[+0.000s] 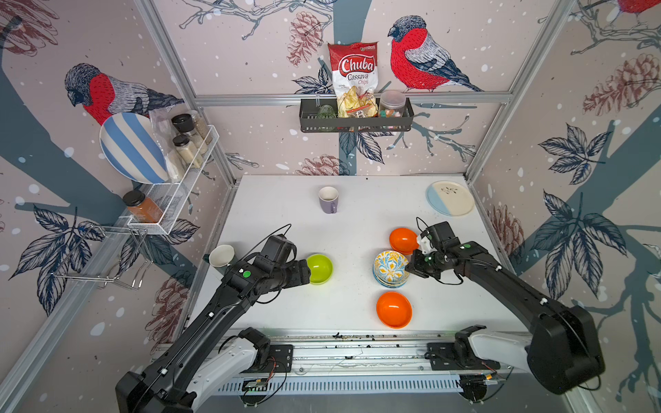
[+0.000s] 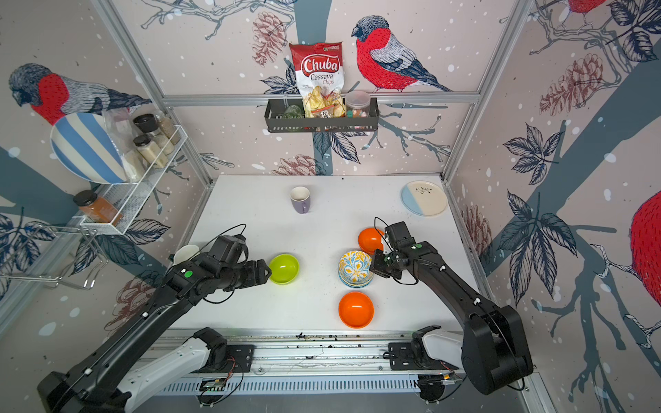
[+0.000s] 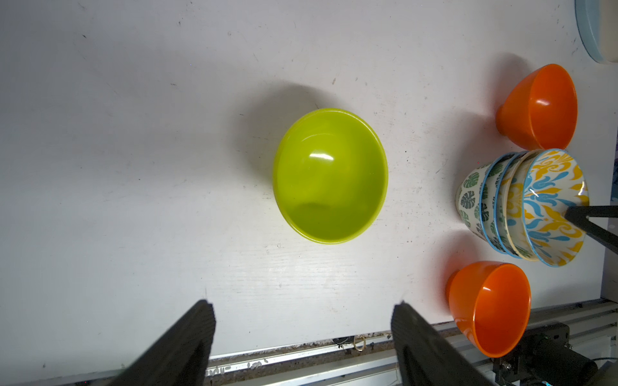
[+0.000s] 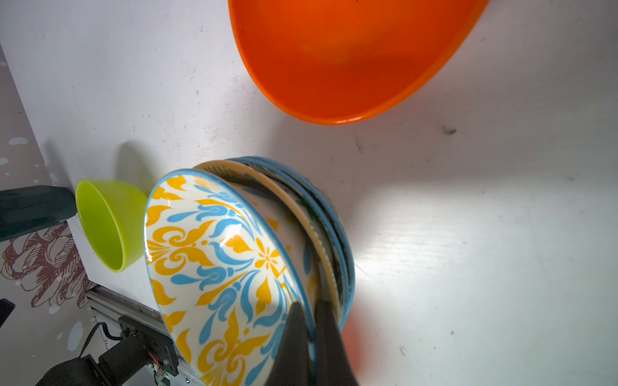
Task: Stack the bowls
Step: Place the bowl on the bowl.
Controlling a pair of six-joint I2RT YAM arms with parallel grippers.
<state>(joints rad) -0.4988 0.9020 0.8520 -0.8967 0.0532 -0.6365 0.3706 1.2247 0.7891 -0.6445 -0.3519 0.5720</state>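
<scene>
Top views: both top views show the white desk (image 1: 272, 214). The left pincer (image 1: 304, 271) is at the left rim of the lime bowl (image 1: 321, 269), mid-desk; contact cannot be told from here. The right pincer (image 1: 412, 266) is at the right side of the stack (image 1: 390, 280) of four patterned bowls, right of centre. The far orange bowl (image 1: 402, 240) is just behind the stack, partly hidden by the right wrist. The near orange bowl (image 1: 393, 309) is just in front of the stack, near the front edge. The lime and orange bowls each lie single and upright. The purple mug (image 1: 328, 199) stands at the back and the cream-and-blue plate (image 1: 450, 198) lies in the back right corner. A white cup (image 1: 221, 255) sits at the left edge behind the left arm. All three are well apart from the bowls.

Left wrist: the left pincer's fingers are spread wide with nothing between them. The lime bowl stands ahead of them, apart. Beyond it the stack shows two leaf-print bowls under two floral ones, with an orange bowl on either side. A black finger of the right pincer lies on the top floral bowl (image 3: 551, 200).

Right wrist: the right pincer is pinching the top floral bowl's rim, one finger inside and one outside. That bowl sits tilted in the stack. The far orange bowl is close by. The lime bowl is beyond the stack, with a left pincer finger just beside it.
</scene>
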